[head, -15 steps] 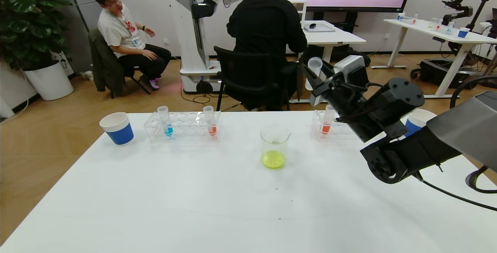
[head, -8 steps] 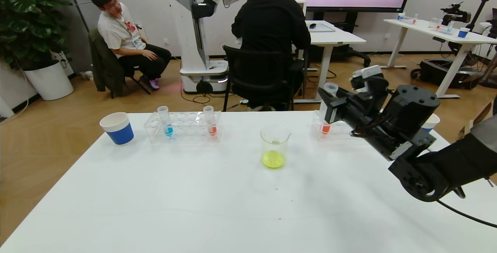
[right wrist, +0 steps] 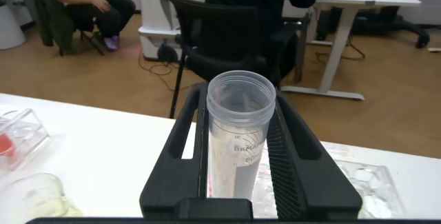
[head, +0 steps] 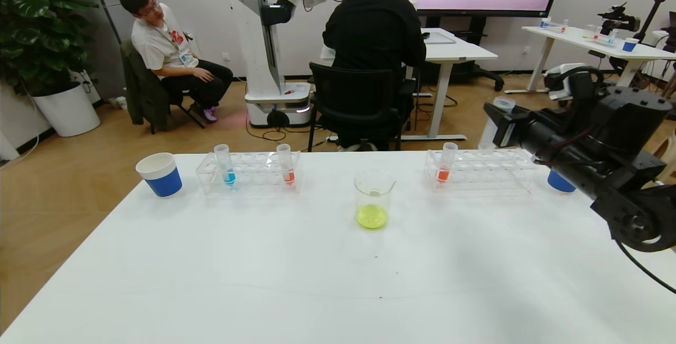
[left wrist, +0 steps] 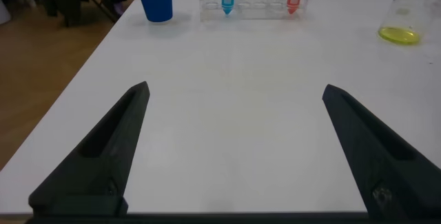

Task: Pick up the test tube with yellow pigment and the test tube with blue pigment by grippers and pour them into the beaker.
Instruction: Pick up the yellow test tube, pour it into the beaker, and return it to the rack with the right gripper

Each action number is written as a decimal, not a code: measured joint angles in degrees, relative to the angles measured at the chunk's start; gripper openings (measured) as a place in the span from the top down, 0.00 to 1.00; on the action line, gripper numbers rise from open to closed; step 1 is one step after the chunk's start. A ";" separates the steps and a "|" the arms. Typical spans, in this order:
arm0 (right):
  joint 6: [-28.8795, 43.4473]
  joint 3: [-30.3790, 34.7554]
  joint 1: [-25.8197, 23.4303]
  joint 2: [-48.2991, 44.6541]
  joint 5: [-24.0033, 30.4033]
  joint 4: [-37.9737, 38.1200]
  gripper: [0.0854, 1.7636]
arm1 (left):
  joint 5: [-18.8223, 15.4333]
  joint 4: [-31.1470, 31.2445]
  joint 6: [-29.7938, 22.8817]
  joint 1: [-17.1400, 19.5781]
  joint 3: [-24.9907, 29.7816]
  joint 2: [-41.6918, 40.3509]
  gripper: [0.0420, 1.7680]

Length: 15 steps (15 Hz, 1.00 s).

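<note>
Room: office with a wall screen, two seated people, white table point(head: 264, 280) in front
Right pincer point(head: 499, 122): raised to the right of the beaker, above the right rack's point(head: 478, 170) far end, clamped on an emptied clear tube point(right wrist: 238, 141) held upright
Left pincer point(left wrist: 234, 155): spread wide, low over the table, nearer than the beaker
Beaker point(head: 374, 198): mid-table, yellow-green liquid in its base
Left rack point(head: 251, 172): left of the beaker
Test tube with blue pigment point(head: 226, 164): upright in the left rack, far from the beaker

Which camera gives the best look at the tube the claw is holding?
The right wrist view: the emptied test tube fills it, clamped upright. The head view shows its rim and much of its clear body left of the right gripper's fingertips. The left wrist view misses it.
</note>
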 joint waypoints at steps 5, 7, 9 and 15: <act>-1.38 -2.56 -17.54 0.13 10.91 3.36 0.74 | 0.00 0.00 0.00 0.00 0.00 0.00 0.01; -1.48 -5.56 -23.53 1.60 14.87 3.97 0.74 | 0.00 0.00 -0.01 0.00 0.00 0.00 0.01; -1.49 -8.64 -27.86 3.97 16.31 4.22 0.74 | 0.00 0.00 0.00 0.00 0.00 0.00 0.01; -1.56 -13.95 -32.43 10.92 16.40 3.83 0.74 | 0.00 0.00 0.00 0.00 0.00 0.00 0.01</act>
